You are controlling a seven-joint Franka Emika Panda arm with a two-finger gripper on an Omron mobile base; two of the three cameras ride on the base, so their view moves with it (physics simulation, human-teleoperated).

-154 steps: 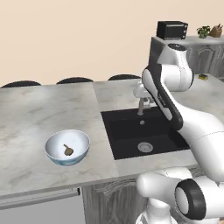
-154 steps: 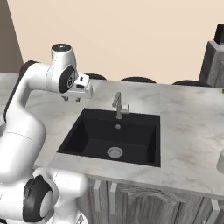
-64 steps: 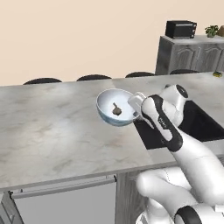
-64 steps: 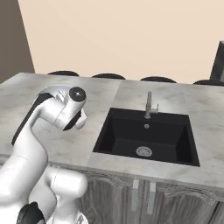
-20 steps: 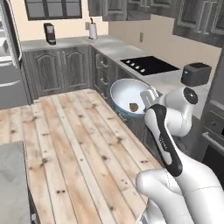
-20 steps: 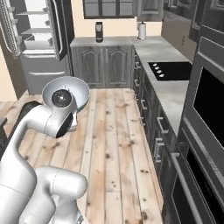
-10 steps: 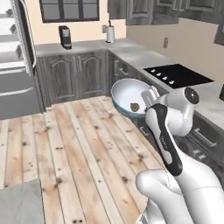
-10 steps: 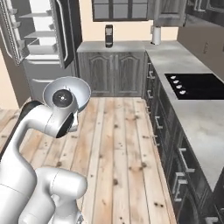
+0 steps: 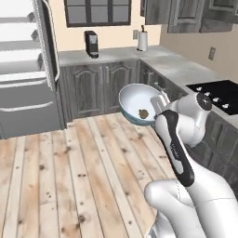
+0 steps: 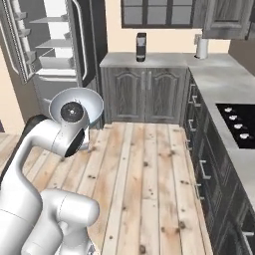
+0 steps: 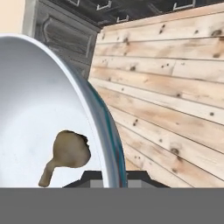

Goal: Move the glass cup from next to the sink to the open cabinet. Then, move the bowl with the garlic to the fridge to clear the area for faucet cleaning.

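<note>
Plank floor [image 9: 69, 176] before open fridge [image 9: 25, 69]; jaws clamping bowl [image 9: 135, 103] rim, garlic [image 9: 143, 113] inside.

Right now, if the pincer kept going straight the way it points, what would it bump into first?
Probably the wooden floor. The pincer, shut on the bowl with the garlic, looks along that rim toward floor planks, then dark cabinets beyond. Depth is hard to judge.

No readable text, label, brand, number or sign shows on anything in these views.
</note>
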